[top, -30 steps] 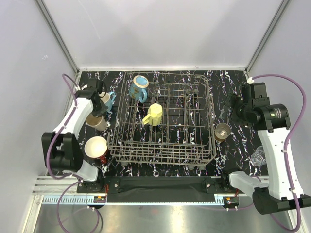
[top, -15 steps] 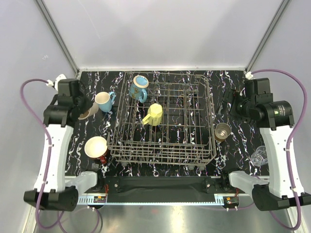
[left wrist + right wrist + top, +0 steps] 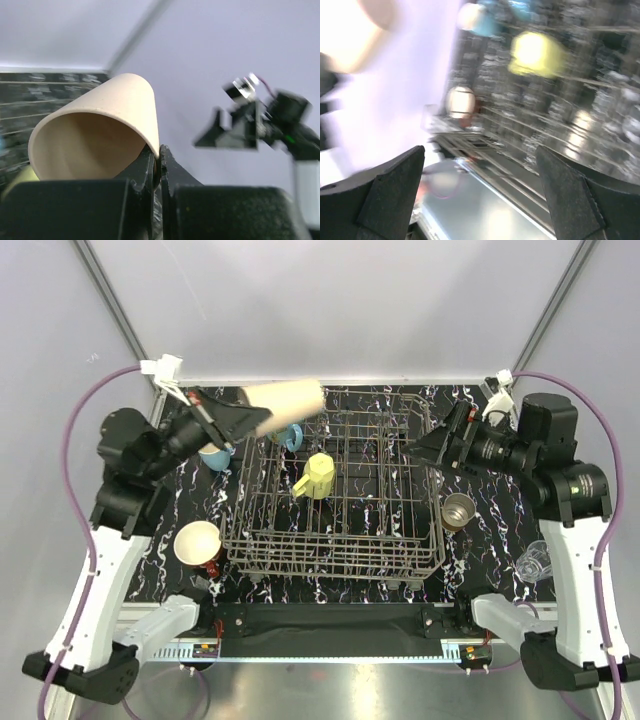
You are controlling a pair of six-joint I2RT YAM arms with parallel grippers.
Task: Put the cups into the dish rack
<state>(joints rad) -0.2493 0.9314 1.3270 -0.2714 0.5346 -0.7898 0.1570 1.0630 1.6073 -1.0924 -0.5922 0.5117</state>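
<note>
My left gripper (image 3: 243,421) is shut on the rim of a cream cup (image 3: 285,399) and holds it on its side in the air, above the far left corner of the grey wire dish rack (image 3: 332,562). In the left wrist view the jaws (image 3: 159,156) pinch the cup's wall (image 3: 127,102). A yellow-green mug (image 3: 317,476) and a blue mug (image 3: 291,436) lie in the rack. A light blue mug (image 3: 213,456), half hidden, and a red mug (image 3: 198,543) stand left of the rack. A steel tumbler (image 3: 458,510) and a clear glass (image 3: 532,562) stand on the right. My right gripper (image 3: 424,448) is open and empty over the rack's right edge.
The rack stands on a black marbled mat (image 3: 470,540) inside white walls. The right wrist view is blurred: open fingers (image 3: 392,197), the yellow-green mug (image 3: 535,54) and the red mug (image 3: 460,102) show. A steel ledge (image 3: 330,685) runs along the near edge.
My left arm has lifted the cream cup from the table left of the rack, up and right over the rack's far left corner. My right arm has swung up, its gripper now pointing left over the rack.
</note>
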